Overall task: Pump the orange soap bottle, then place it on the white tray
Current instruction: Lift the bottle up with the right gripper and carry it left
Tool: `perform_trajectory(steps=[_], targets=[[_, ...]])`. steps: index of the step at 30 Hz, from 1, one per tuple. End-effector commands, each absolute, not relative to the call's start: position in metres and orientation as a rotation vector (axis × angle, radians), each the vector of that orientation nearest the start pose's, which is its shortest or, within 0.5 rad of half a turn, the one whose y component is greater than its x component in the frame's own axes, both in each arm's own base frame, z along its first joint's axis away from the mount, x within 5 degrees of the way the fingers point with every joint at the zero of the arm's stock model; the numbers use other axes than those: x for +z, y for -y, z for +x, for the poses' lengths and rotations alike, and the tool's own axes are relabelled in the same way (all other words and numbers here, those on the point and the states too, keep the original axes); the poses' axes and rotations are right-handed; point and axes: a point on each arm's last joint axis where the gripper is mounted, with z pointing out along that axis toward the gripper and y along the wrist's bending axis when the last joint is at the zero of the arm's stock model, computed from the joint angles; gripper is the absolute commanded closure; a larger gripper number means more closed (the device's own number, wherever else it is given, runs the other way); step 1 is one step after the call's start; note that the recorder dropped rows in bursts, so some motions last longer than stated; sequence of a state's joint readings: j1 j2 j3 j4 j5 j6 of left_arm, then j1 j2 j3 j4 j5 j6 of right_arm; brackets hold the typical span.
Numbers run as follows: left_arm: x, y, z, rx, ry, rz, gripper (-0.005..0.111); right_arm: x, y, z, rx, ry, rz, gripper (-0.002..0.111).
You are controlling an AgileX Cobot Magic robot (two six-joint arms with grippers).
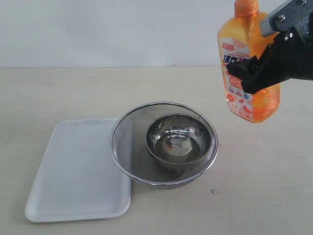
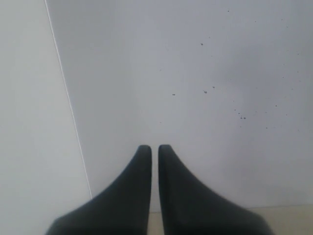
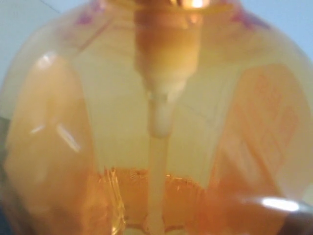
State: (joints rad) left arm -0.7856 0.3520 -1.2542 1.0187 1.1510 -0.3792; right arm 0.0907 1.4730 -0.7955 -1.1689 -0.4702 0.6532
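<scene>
Count: one bottle [image 1: 254, 105], one tray [image 1: 73, 186], one strainer [image 1: 123, 134], one bowl [image 1: 152, 144].

Bottle is off the table [image 1: 264, 191], up at the far right of the exterior view, leaning slightly, its top cut off by the frame. I see the right gripper [image 1: 248, 76] clamped across its label. Liquid fills only the lower part.

Tray lies flat at left with nothing on it. The strainer's rim overlaps its right edge. Bowl sits inside the strainer.

Left gripper [image 2: 154, 149]: fingers nearly touching, holding nothing, pointed at a pale wall [image 2: 205, 73]. I can't find it in the exterior view.
</scene>
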Motion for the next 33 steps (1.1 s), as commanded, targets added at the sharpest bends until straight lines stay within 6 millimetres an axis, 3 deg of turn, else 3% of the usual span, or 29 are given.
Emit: perform_trajectory(steps=[1, 17, 33], targets=[[0.485, -0.104, -0.004, 0.168, -1.503, 0.003, 0.102, 0.284, -0.068, 0.295, 0.234, -1.67, -0.712, 0.108], [0.485, -0.104, -0.004, 0.168, -1.503, 0.003, 0.102, 0.309, -0.08, 0.282, 0.583, -1.546, -0.573, 0.108], [0.485, -0.104, -0.004, 0.168, -1.503, 0.003, 0.102, 0.315, -0.091, 0.271, 0.699, -1.435, -0.702, 0.108]])
